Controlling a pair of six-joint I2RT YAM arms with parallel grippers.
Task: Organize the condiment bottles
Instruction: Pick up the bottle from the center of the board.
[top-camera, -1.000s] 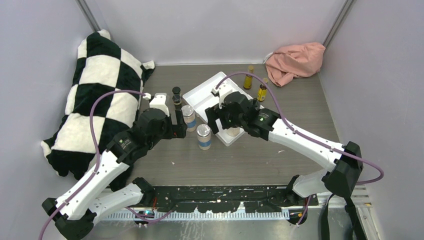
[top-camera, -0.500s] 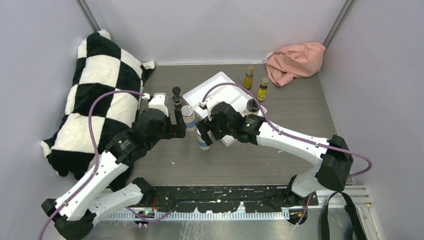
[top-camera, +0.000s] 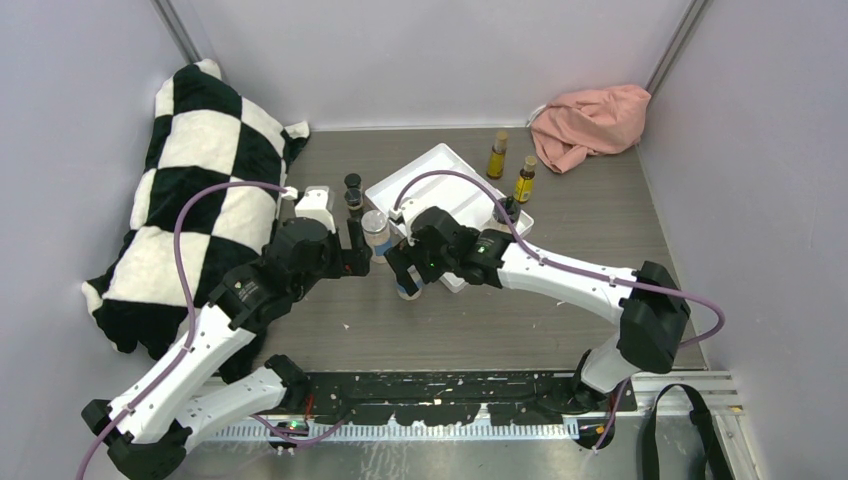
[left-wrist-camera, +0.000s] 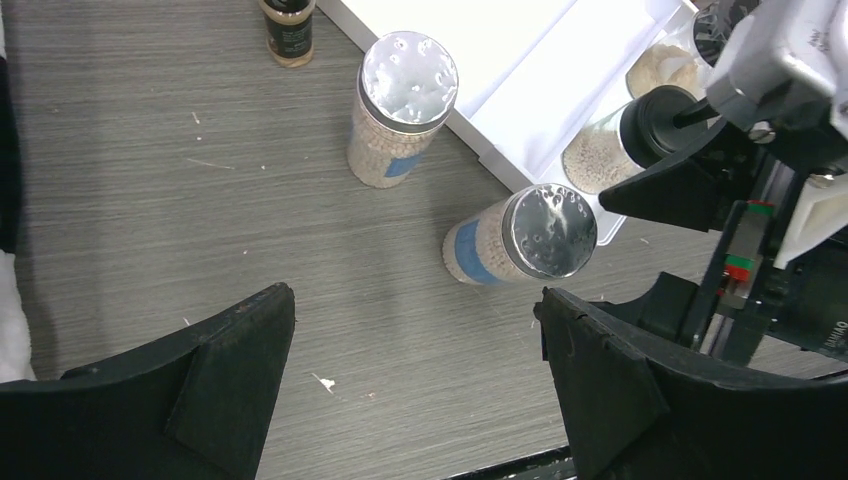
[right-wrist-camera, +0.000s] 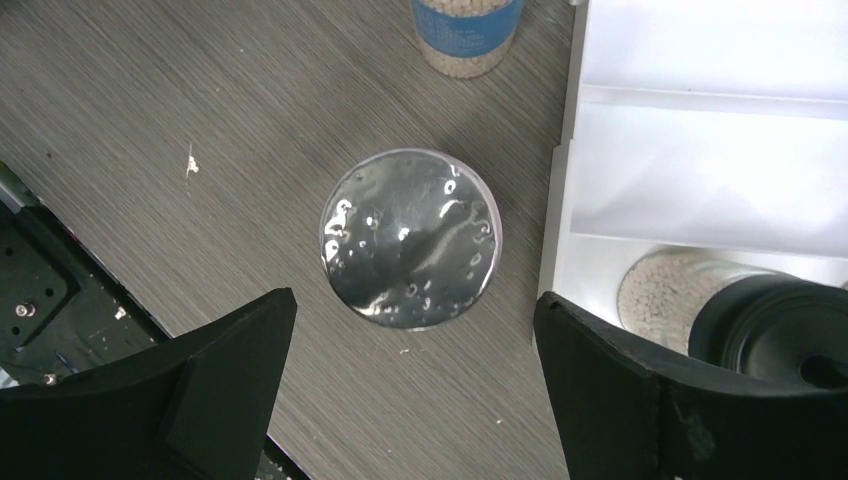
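Black-and-white checkered pillow (top-camera: 190, 180) lay far left. Left arm's fingers (left-wrist-camera: 200, 380) hung spread and empty over the grey wood-grain surface (left-wrist-camera: 150, 200). Tiny dark black-capped bottles (top-camera: 352, 192) and one silver-lidded blue-labelled jar (left-wrist-camera: 400, 105) stood near the white plastic tray (top-camera: 430, 172). The second silver-lidded jar (right-wrist-camera: 410, 238) stood between the right arm's fingers (right-wrist-camera: 620, 400), which were spread and clear of it. Tan black-capped jars (left-wrist-camera: 620, 140) sat in the tray; slim amber bottles (top-camera: 497, 155) stood beyond it.

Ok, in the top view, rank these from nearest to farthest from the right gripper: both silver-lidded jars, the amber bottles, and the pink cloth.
1. The silver-lidded jar, directly under the right gripper.
2. The other silver-lidded jar, just beyond, leftward.
3. The amber bottles, back right.
4. The pink cloth, back right corner.
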